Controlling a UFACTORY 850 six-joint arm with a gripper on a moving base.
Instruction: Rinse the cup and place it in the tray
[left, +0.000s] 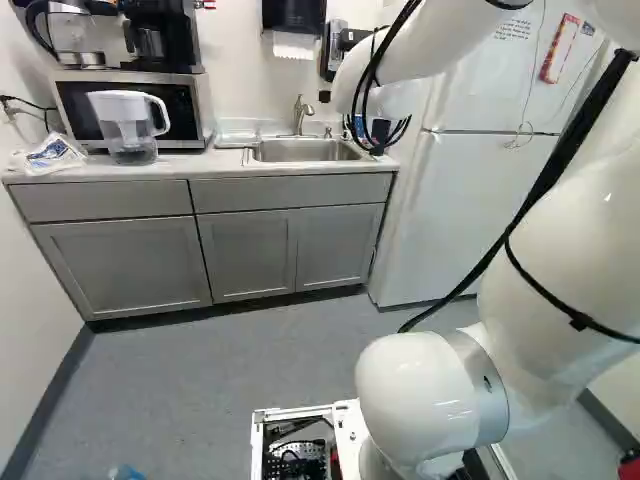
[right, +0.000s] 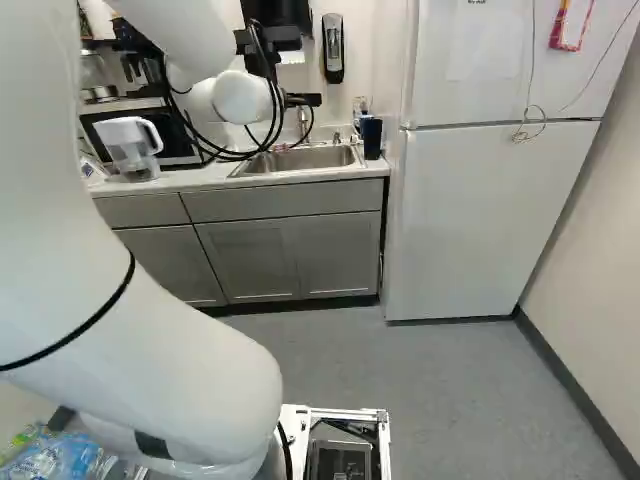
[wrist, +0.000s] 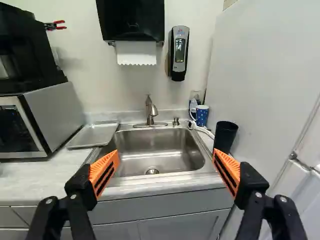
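dark cup and spotted mug across the sink from the tray

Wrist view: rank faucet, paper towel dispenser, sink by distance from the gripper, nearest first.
1. Sink: straight ahead and below, in the counter.
2. Faucet: at the sink's back edge.
3. Paper towel dispenser: on the wall, above and behind the faucet.
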